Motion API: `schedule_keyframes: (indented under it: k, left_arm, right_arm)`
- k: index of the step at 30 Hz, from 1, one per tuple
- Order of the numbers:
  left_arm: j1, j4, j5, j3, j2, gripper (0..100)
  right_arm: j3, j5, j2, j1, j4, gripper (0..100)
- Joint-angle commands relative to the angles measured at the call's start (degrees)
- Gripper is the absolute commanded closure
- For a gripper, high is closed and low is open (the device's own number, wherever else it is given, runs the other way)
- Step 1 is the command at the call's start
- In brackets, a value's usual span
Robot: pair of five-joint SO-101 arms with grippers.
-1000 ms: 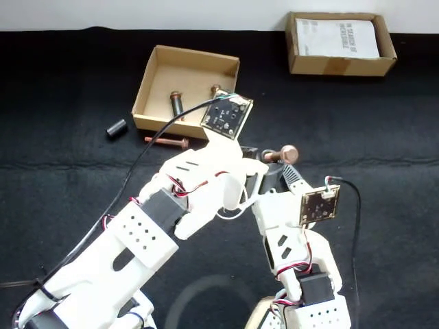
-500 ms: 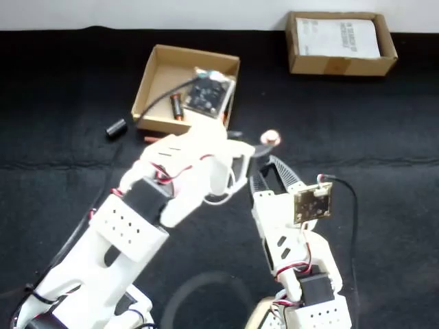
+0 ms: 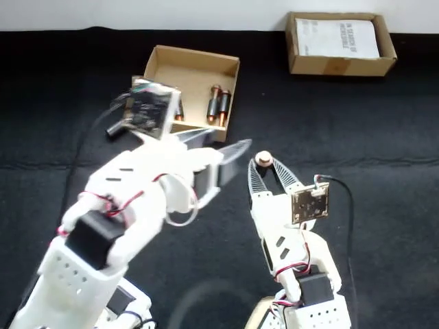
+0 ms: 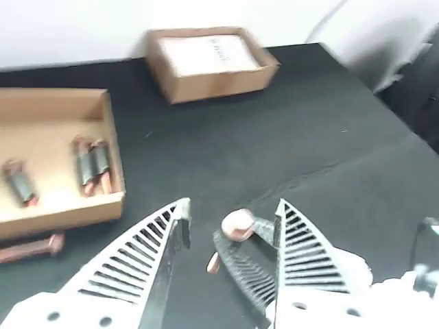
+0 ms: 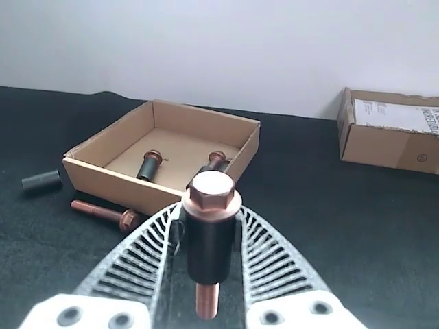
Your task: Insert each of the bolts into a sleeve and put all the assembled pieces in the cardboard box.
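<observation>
My right gripper [image 3: 264,168] is shut on a dark sleeve with a copper bolt [image 5: 208,240] through it, held upright with the bolt head [image 3: 263,160] on top. My left gripper [image 3: 218,147] hangs open just left of it, between it and the cardboard box [image 3: 195,53]. One of its white fingers [image 4: 137,267] shows in the left wrist view, beside the held bolt head [image 4: 238,223]. Three assembled pieces [image 3: 219,104] lie in the box. A loose bolt [image 5: 106,212] and a loose sleeve [image 5: 41,180] lie on the mat by the box's near wall.
A second cardboard box [image 3: 339,42] holding a printed sheet stands at the back right. The black mat [image 3: 370,137] covers the table. The left arm's wrist board [image 3: 147,110] overhangs the box's near left corner.
The left arm has swung left, away from the right gripper, and no longer touches the bolt. The right gripper still holds the sleeved bolt and has barely moved.
</observation>
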Motion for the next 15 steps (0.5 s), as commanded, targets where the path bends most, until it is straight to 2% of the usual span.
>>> schedule_keyframes:
  k: [1,8,15]
  left_arm:
    - [-5.5,0.9,0.3,2.2,-5.2,80]
    - [-22.5,0.9,0.1,10.9,-16.3,80]
    - [-36.6,0.6,0.0,23.3,-28.8,93]
  right_arm:
    - [1.8,0.4,-0.6,-0.5,0.2,99.2]
    - [-6.1,0.4,-0.5,-2.3,7.3,99.2]
    - [-12.7,0.8,-0.4,-2.7,12.5,99.2]
